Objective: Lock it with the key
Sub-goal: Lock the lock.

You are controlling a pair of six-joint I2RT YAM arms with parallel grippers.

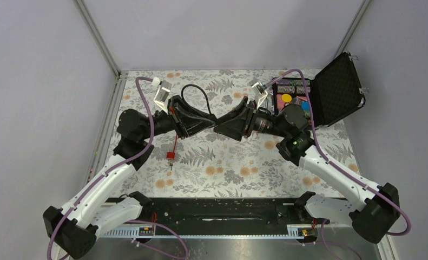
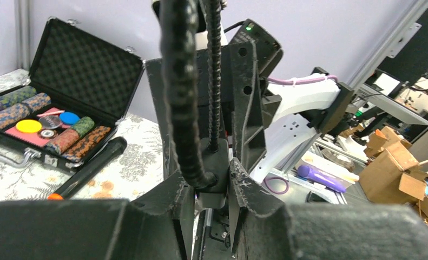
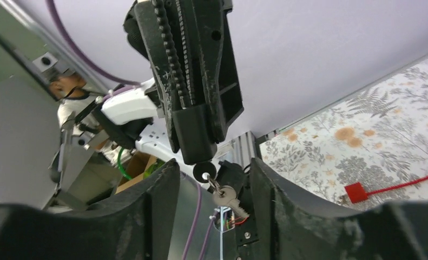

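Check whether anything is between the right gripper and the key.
Nothing visible. The key dangles at the black lock block that the left gripper clamps, and it sits in the gap between the open fingers of the right gripper, untouched.

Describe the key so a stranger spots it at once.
Above the middle of the floral table, the left gripper holds a black lock block. Under that block, a small silvery key dangles from a ring between the fingers of the right gripper. It alone is bare toothed metal; the cable loop is black, the tabletop block red.

Open case (image 1: 338, 89) crowds the right; red wire (image 1: 170, 155) lies left.
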